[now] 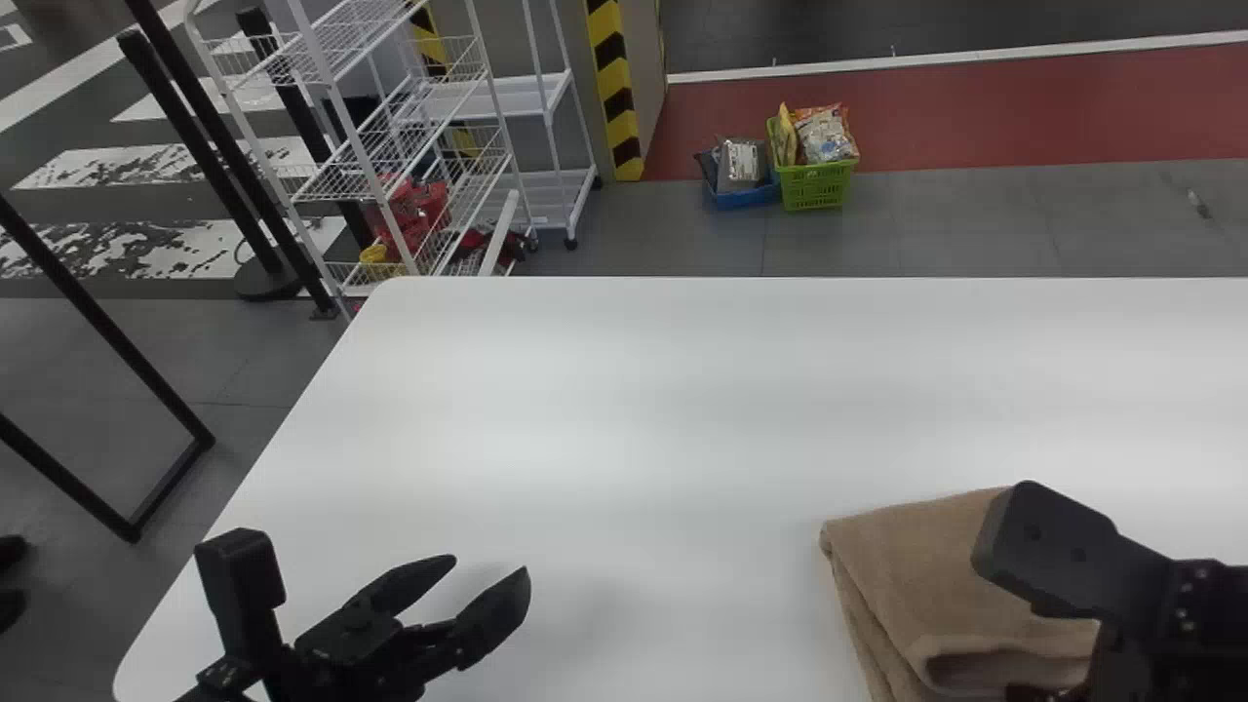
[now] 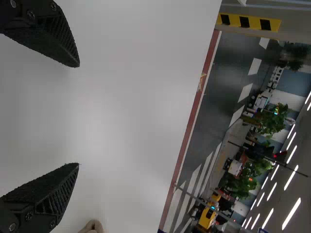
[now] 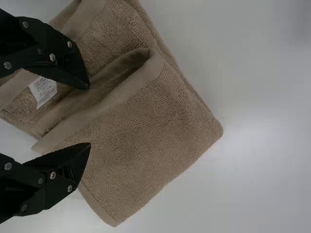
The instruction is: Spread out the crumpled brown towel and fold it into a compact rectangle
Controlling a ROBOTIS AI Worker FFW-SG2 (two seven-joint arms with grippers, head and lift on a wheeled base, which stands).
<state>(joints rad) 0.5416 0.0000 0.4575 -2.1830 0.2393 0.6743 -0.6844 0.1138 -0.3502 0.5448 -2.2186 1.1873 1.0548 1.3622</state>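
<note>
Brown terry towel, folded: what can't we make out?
- Brown terry towel, head view: part hidden behind the black right arm; near end cut off by the picture's edge.
- Same towel, right wrist view: part hidden behind the black right gripper; another part cut off by the edge.
- White label, right wrist view: print too small.

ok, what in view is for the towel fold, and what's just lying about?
Job:
towel, folded in layers
table under it
left gripper, open over table
right gripper, open at towel

Lying about:
green basket with packets
blue bin beside it
white rack
</note>
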